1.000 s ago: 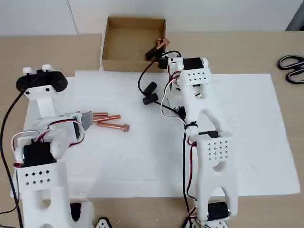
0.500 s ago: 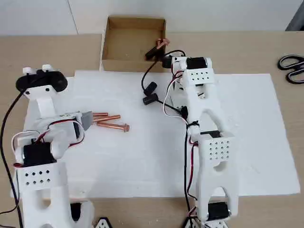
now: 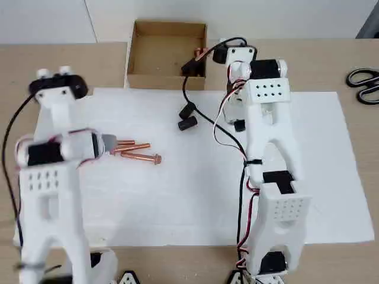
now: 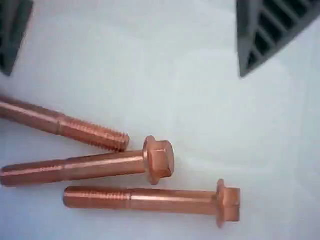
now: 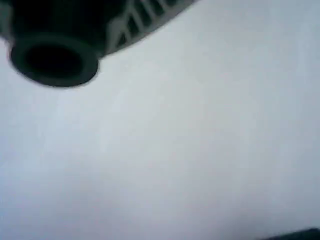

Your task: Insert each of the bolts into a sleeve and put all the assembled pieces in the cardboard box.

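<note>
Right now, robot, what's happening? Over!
Left gripper open over three bolts. Right gripper shut on a sleeve at the box edge. Cable hangs by two loose sleeves on the mat.

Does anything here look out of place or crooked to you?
Only the assembled piece in the box: it seems to lean on the right wall, copper end poking up at the rim, not lying flat. Nothing else stands out.
</note>
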Controlling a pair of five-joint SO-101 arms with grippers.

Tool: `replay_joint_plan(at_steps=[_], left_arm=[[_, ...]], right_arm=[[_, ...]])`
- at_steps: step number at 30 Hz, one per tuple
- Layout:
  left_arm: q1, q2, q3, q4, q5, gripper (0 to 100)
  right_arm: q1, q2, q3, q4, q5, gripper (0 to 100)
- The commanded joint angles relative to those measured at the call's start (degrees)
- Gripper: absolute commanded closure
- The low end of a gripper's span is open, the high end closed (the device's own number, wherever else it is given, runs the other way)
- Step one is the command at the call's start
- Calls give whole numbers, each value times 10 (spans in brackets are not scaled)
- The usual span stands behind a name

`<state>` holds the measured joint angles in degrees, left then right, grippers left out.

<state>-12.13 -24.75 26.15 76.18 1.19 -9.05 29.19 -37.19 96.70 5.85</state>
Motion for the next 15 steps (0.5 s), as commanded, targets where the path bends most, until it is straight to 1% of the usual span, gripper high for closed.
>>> replay_joint_plan(at_steps=[1,4,5,6,9,10,12,13,15], left_arm=[[32,105,-78,2,-70,727],[56,190,-131,2,-59,727],[66,214,-143,2,-66,727],[73,235,-153,2,-88,727],[89,294,-189,3,-185,727],[91,306,-201,3,-191,727],[94,326,-219,4,-175,727],[94,330,-228,12,-153,727],[90,338,-245,23,-70,727]], right_arm=[[13,-44,11,4,-7,995],[26,-46,11,5,-7,995],[30,-46,11,5,-7,995],[33,-46,11,5,-7,995],[44,-46,11,5,-8,995],[45,-46,11,5,-8,995],[48,-46,11,6,-8,995],[49,-46,11,6,-8,995],[49,-45,11,6,-8,995]])
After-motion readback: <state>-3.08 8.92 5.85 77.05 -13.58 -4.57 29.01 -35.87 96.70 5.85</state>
